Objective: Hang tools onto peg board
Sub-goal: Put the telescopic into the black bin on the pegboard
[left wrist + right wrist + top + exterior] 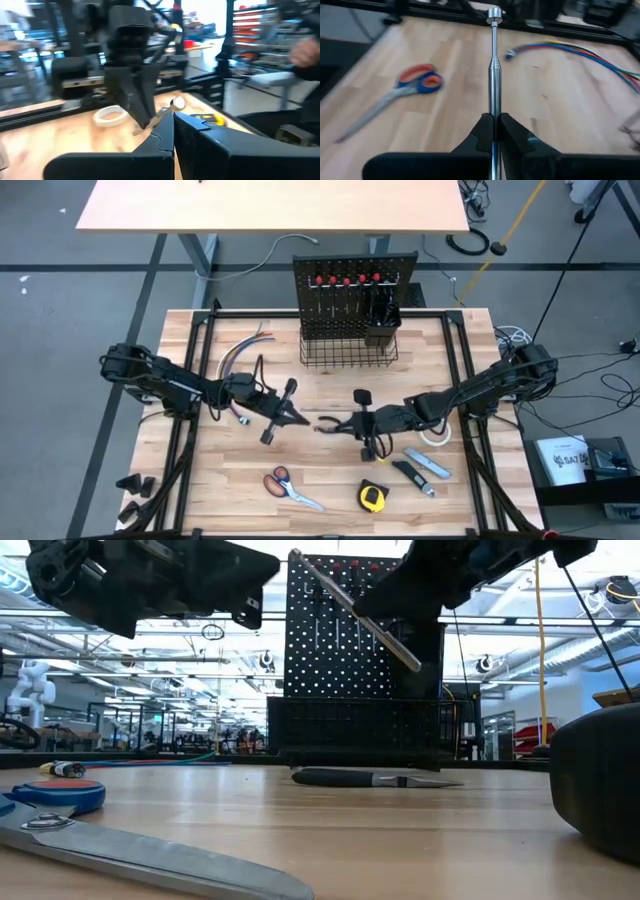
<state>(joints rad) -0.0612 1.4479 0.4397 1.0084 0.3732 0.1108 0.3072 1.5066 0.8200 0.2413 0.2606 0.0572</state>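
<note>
Right wrist view shows the right pincer [494, 131] clamped on a silver rod [493, 70] above the counter's [330, 470] middle — the left pincer [300, 418], fingers together, meets it. Judged mid-handover; next comes carrying it to the peg board [345, 290] at the far edge — onto a hook

Crowded middle, open strip before the peg board

My two arms meet nose to nose at mid-counter [200, 480], so nothing passes between my left fingers [300, 418] and my right fingers [340, 423]; the silver rod [493, 65] my right ones pinch juts into that gap. Between us and the peg board [350, 295] with its wire basket [348, 350] lies a bare strip of wood. The coloured wires [240, 352] clutter the far left. Toward the near edge, the scissors [290, 488], tape measure [372, 496], utility knife [428, 463] and tape roll [436, 437] break up the room.
</note>
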